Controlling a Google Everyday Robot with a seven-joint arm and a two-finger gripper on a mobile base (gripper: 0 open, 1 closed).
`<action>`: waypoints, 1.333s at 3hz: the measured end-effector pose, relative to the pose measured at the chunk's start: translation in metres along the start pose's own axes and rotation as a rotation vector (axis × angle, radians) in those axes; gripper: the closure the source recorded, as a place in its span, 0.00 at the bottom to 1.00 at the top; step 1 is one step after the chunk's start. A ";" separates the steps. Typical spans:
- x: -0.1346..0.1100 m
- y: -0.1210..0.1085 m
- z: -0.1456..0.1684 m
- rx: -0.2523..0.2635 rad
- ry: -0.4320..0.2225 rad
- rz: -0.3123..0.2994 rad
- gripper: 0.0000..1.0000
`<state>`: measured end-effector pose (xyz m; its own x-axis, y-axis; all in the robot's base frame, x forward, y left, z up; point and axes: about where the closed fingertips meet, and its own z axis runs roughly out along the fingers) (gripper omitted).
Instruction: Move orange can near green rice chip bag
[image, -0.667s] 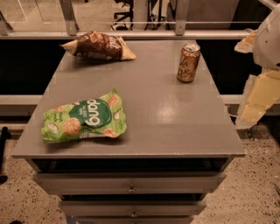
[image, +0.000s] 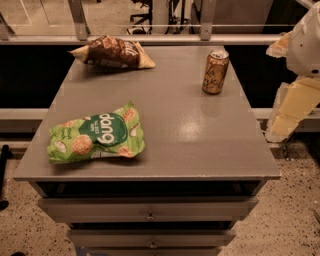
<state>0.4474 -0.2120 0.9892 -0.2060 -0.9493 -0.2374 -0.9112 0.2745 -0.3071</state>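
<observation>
The orange can (image: 215, 72) stands upright at the back right of the grey table (image: 190, 135). The green rice chip bag (image: 96, 135) lies flat at the front left, far from the can. My gripper (image: 294, 109) hangs off the table's right side, beside and above the can's level, with cream-coloured parts under the white arm housing (image: 306, 44). It touches nothing and holds nothing that I can see.
A brown-and-tan chip bag (image: 113, 53) lies at the back left of the table. A metal railing (image: 150, 39) runs behind the table. Drawers (image: 150, 210) sit under the front edge. Speckled floor lies on either side.
</observation>
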 end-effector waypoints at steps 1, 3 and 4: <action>0.003 -0.030 0.014 0.039 -0.050 0.038 0.00; 0.026 -0.112 0.066 0.127 -0.121 0.178 0.00; 0.029 -0.143 0.090 0.136 -0.226 0.266 0.00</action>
<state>0.6040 -0.2651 0.9429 -0.3314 -0.7884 -0.5182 -0.7776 0.5393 -0.3233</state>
